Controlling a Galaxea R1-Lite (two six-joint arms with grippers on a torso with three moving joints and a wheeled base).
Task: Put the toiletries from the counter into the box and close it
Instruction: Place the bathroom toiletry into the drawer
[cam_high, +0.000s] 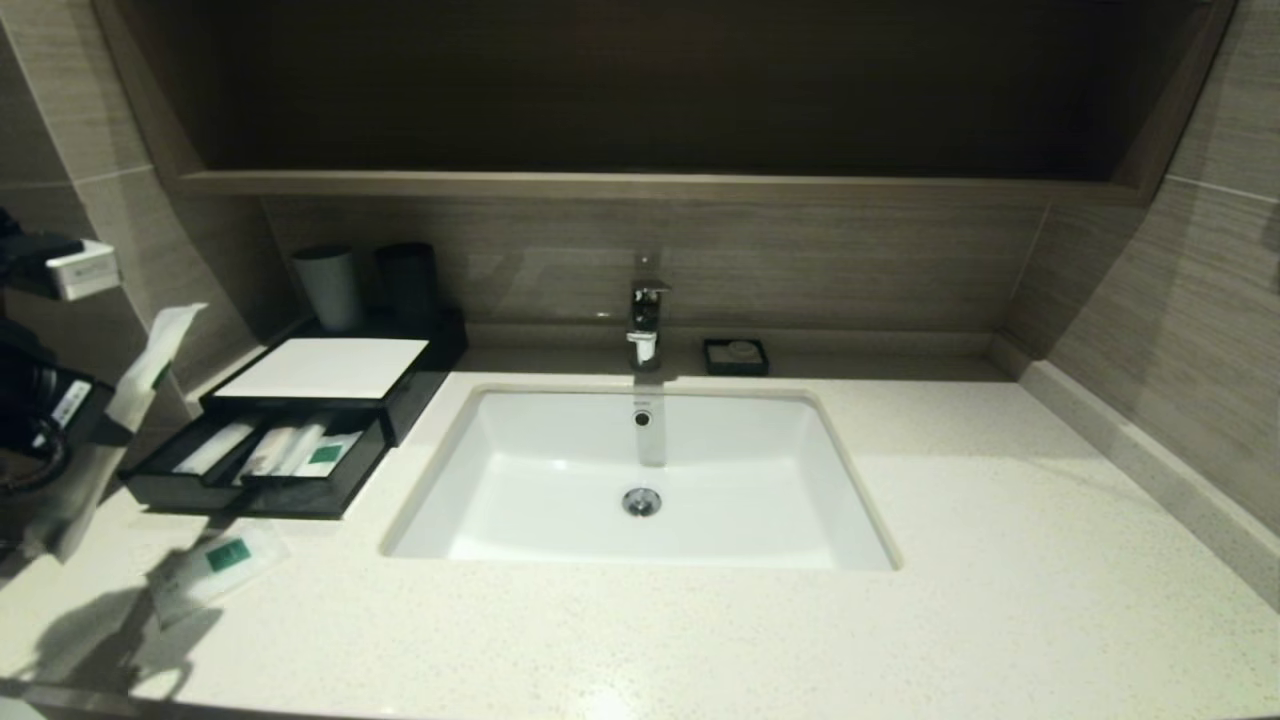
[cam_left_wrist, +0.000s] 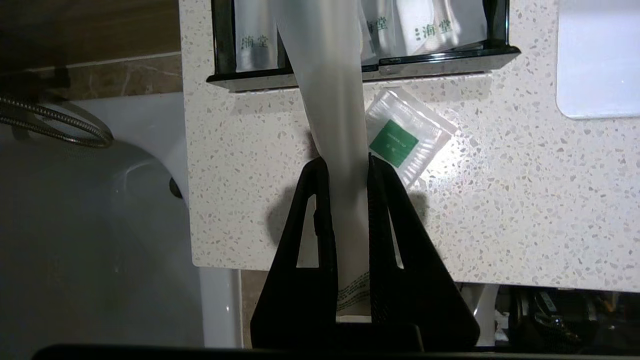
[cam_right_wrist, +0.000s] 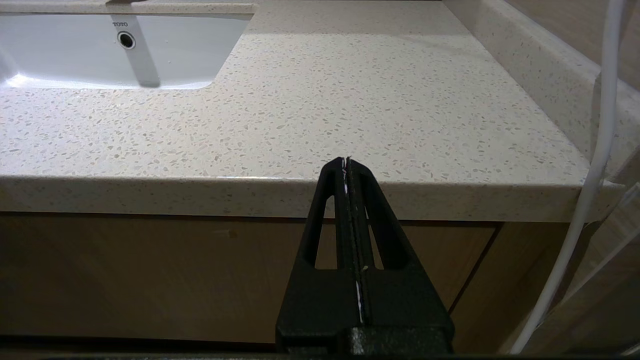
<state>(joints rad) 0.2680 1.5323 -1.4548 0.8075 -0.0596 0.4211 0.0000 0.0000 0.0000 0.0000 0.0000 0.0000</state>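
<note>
Above tabletop (cam_left_wrist: 240, 165), left tool (cam_left_wrist: 345, 165) clamps long packet (cam_left_wrist: 330, 100); flat sachet (cam_left_wrist: 405, 142) beneath. Only right wrist view shows right tool (cam_right_wrist: 348, 165), clenched empty, off counter edge.

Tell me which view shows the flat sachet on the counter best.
The left wrist view: the flat sachet lies close and sharp, green label plain, beside the long packet in the left gripper. The head view shows it small; the right wrist view misses it.

At the counter's (cam_high: 700, 620) left edge, your left arm holds a long packet (cam_high: 150, 365) aloft in front of the box's (cam_high: 320, 375) open drawer (cam_high: 250, 480); a short sachet (cam_high: 215, 565) lies near the front-left corner.
</note>
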